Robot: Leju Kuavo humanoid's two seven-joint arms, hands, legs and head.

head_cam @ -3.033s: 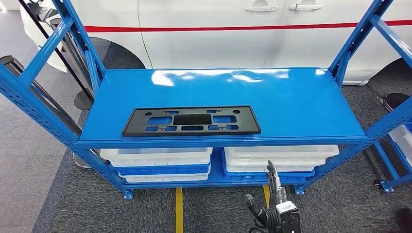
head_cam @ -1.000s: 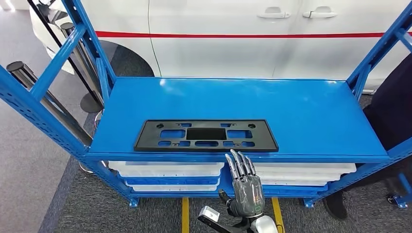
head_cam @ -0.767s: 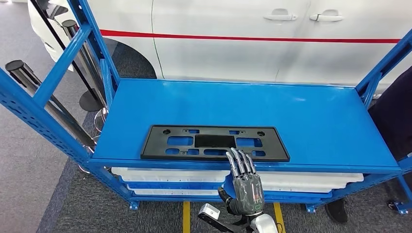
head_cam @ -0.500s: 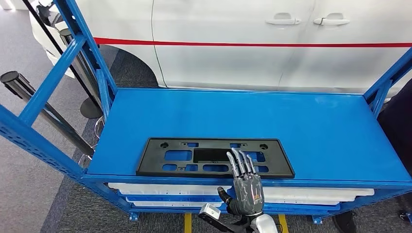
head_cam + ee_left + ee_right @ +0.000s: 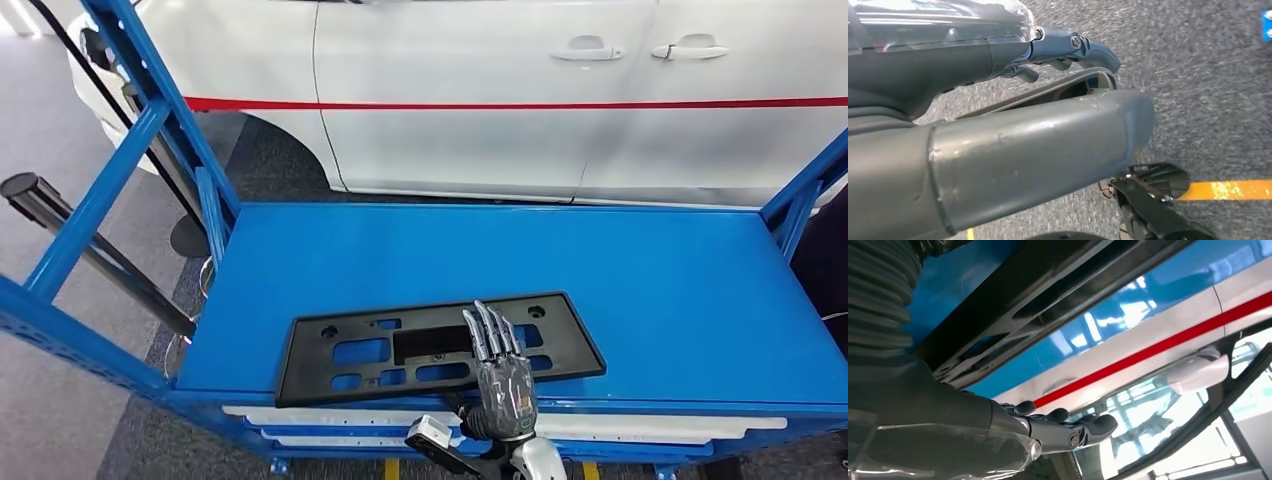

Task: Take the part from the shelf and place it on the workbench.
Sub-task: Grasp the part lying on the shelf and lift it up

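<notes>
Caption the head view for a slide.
Robot's right hand reaches with fingers extended over the flat black plastic slotted part on the blue metal shelf, beside a white car.

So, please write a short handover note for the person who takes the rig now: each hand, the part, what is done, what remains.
Right hand: fingers spread, held over the near edge of the black part, gripping nothing yet; whether it touches the part, I cannot tell.
Left hand: hangs by the floor, fingers extended, holding nothing.
The part lies flat near the front edge of the blue shelf, slightly askew.
Done: the right hand has reached the part.
Left: grasp the part, lift it off, carry it to the workbench and put it down.
</notes>
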